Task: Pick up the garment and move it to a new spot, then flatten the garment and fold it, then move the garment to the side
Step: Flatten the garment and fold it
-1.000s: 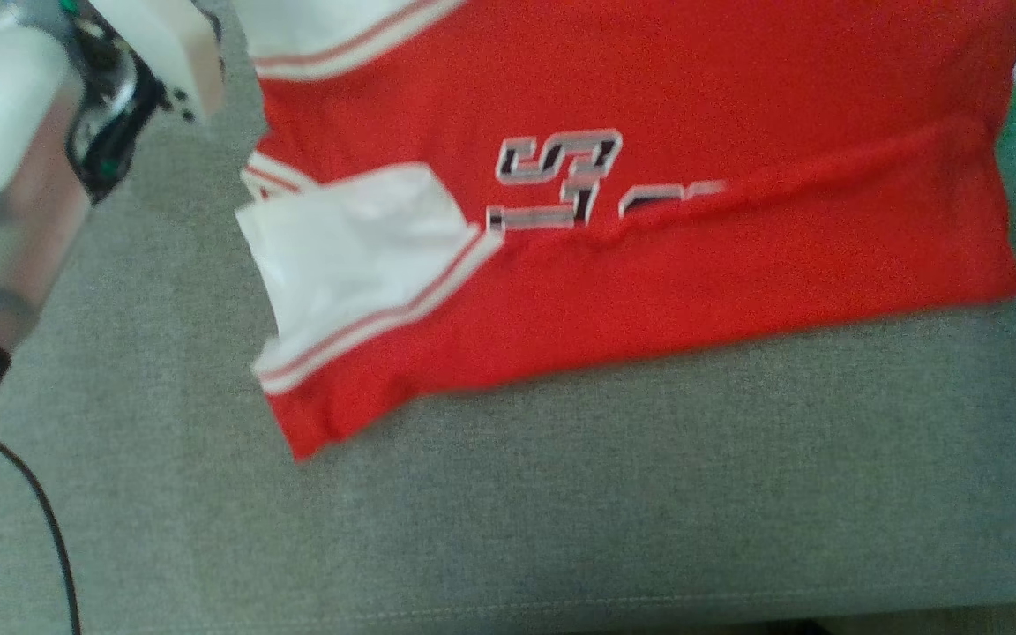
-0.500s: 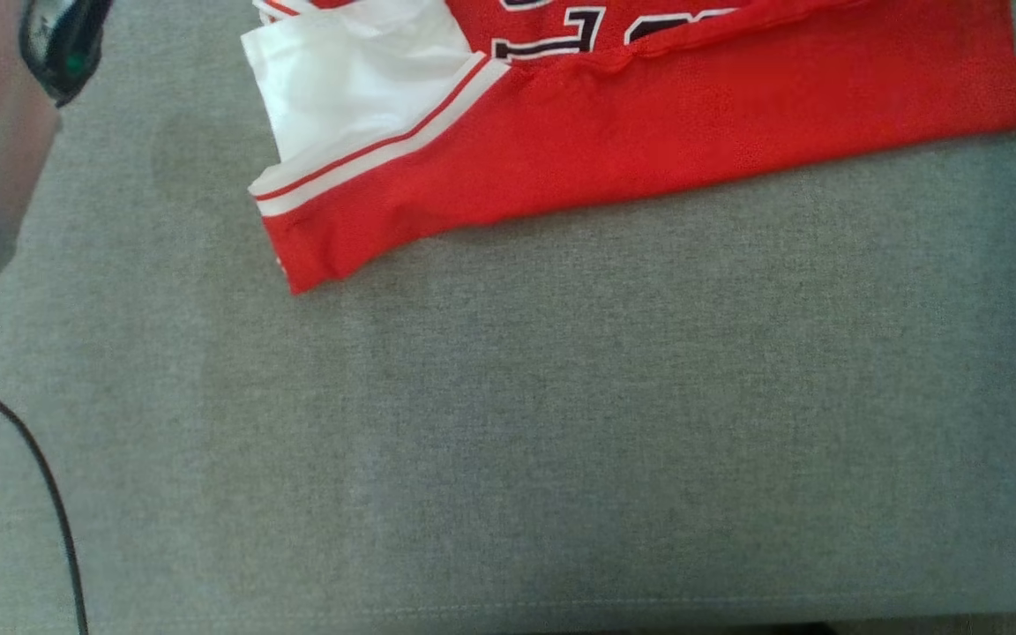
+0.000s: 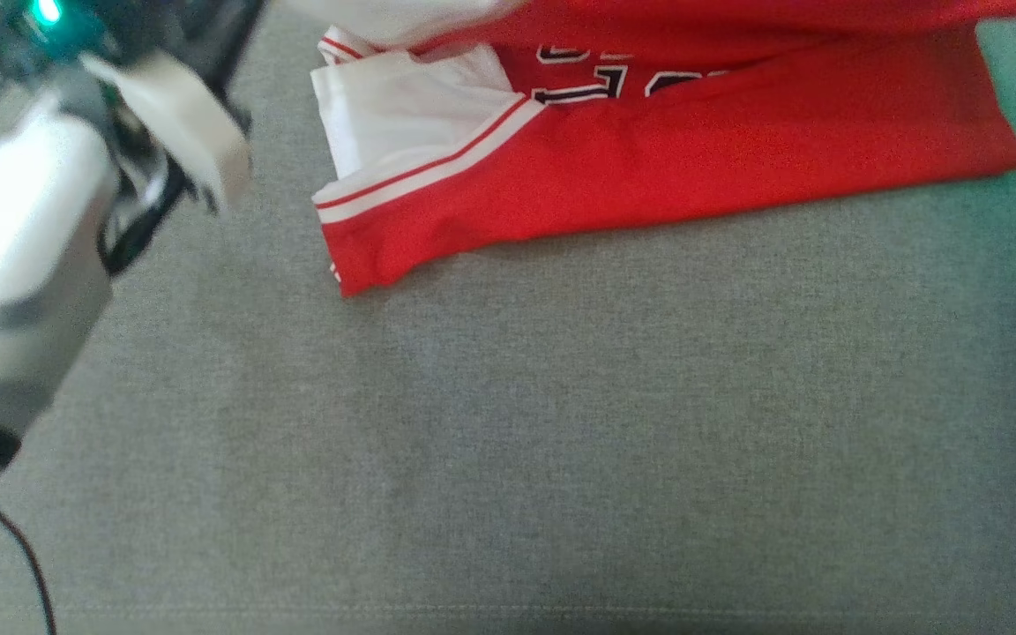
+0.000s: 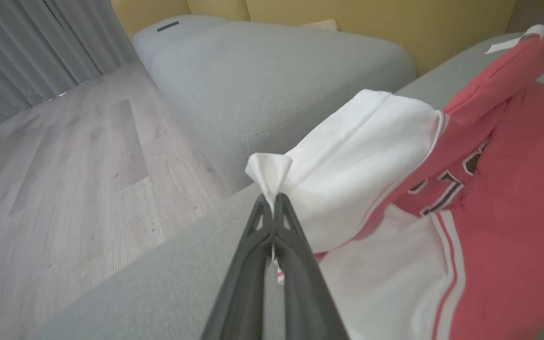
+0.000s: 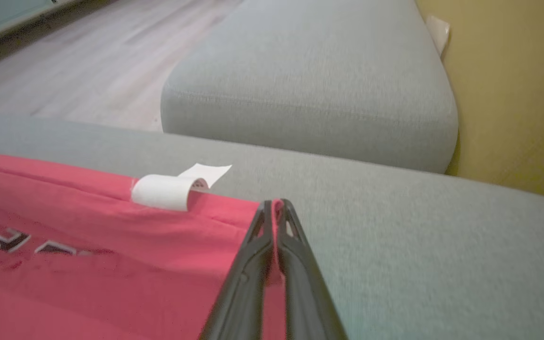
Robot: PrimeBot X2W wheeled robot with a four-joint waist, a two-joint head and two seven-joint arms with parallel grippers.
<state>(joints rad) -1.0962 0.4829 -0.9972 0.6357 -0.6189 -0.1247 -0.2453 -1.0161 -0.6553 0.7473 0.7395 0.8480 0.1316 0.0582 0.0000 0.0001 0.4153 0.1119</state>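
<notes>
Garment (image 3: 693, 150) in both grippers' (image 4: 272, 197) (image 5: 274, 203) closed jaws

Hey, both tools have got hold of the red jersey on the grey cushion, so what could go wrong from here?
1. The left tool pinches just the tip of the white sleeve, so it may slip free mid-fold.
2. The right tool grips a thin red edge of the jersey; uneven pulling could skew the fold.
3. The lower sleeve lies rumpled, so folding over it may trap creases.
</notes>
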